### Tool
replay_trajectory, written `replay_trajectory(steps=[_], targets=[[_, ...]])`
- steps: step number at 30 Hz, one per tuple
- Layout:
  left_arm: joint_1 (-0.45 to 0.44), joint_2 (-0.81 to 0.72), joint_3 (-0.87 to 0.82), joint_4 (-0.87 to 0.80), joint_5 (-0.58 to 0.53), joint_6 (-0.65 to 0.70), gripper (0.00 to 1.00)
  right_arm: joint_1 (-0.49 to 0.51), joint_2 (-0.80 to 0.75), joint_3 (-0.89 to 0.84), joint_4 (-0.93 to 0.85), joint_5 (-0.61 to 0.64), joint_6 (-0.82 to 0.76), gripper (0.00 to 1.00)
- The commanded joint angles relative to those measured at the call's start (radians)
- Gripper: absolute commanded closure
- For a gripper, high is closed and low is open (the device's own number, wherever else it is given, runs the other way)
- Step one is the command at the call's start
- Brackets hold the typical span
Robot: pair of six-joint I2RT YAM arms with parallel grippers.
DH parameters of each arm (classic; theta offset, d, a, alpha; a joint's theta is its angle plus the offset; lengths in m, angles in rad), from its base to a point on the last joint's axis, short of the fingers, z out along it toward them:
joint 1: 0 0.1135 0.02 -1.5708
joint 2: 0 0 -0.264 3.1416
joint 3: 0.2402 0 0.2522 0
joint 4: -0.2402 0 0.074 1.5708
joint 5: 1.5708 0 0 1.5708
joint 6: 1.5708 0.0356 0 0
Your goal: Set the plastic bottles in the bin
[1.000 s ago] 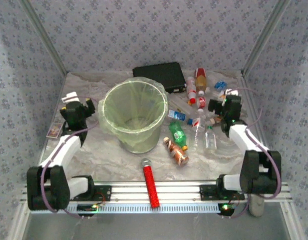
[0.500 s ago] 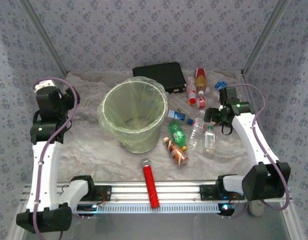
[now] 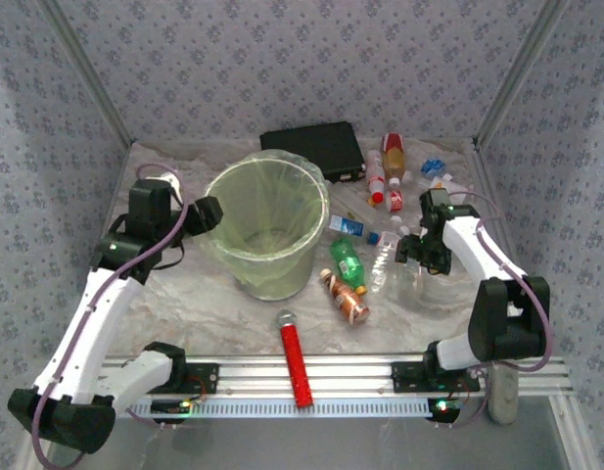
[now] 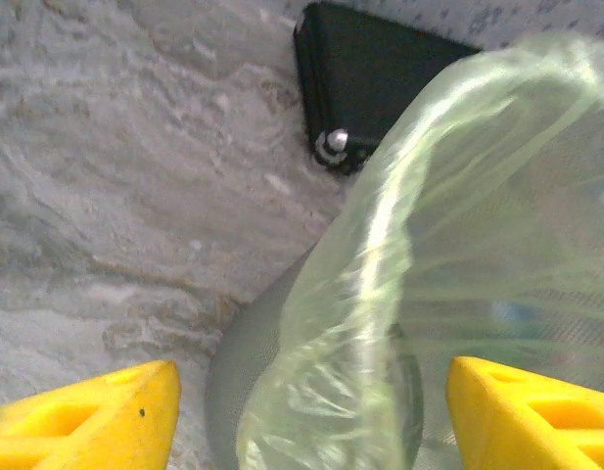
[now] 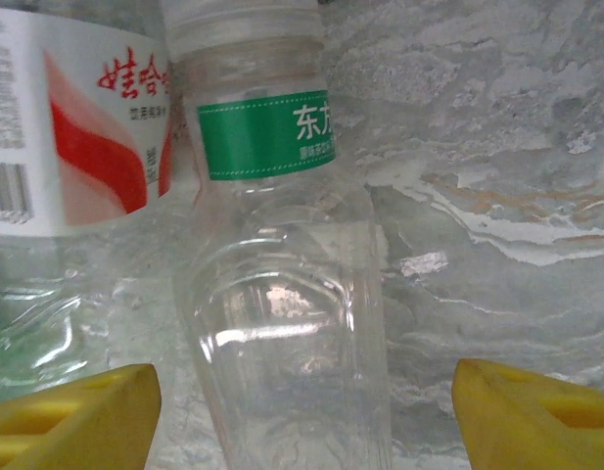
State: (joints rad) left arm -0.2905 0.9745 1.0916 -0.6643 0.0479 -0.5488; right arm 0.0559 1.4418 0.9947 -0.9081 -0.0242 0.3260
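Left wrist: left gripper jaws apart, straddling the lined rim of the bin, holding nothing; a squeeze here could snag the liner and tip the bin. Right wrist: right gripper spread around a clear green-labelled bottle lying on the table, unclamped; the red-labelled bottle just alongside may get caught too. Jaw tips run off frame; contact unclear.

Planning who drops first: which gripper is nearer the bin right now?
Left. The left gripper is at the bin's left rim, open fingers astride the liner edge. The right gripper is off to the bin's right, open over a clear green-labelled bottle.
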Motion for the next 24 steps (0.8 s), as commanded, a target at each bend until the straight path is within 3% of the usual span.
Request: replay_trajectory(steps=[1,7,11,14,24], targets=[[-0.01,-0.009,-0.021,0.075,0.037,-0.058,0.28,-0.009,0.046,-0.024,0.043,-0.019,0.01,0.22],[-0.011,-0.001,-0.05,0.102,0.035,-0.072,0.29,-0.017,0.114,-0.052,0.106,-0.014,0.011,0.27],[-0.012,0.013,-0.066,0.115,0.044,-0.077,0.3,-0.018,0.144,-0.051,0.115,-0.023,0.008,0.37],[-0.012,0.018,-0.073,0.121,0.043,-0.076,0.3,-0.019,0.129,-0.053,0.111,-0.009,0.008,0.46],[-0.012,0.024,-0.071,0.125,0.035,-0.067,0.31,-0.023,0.045,-0.02,0.049,0.004,0.015,0.54]])
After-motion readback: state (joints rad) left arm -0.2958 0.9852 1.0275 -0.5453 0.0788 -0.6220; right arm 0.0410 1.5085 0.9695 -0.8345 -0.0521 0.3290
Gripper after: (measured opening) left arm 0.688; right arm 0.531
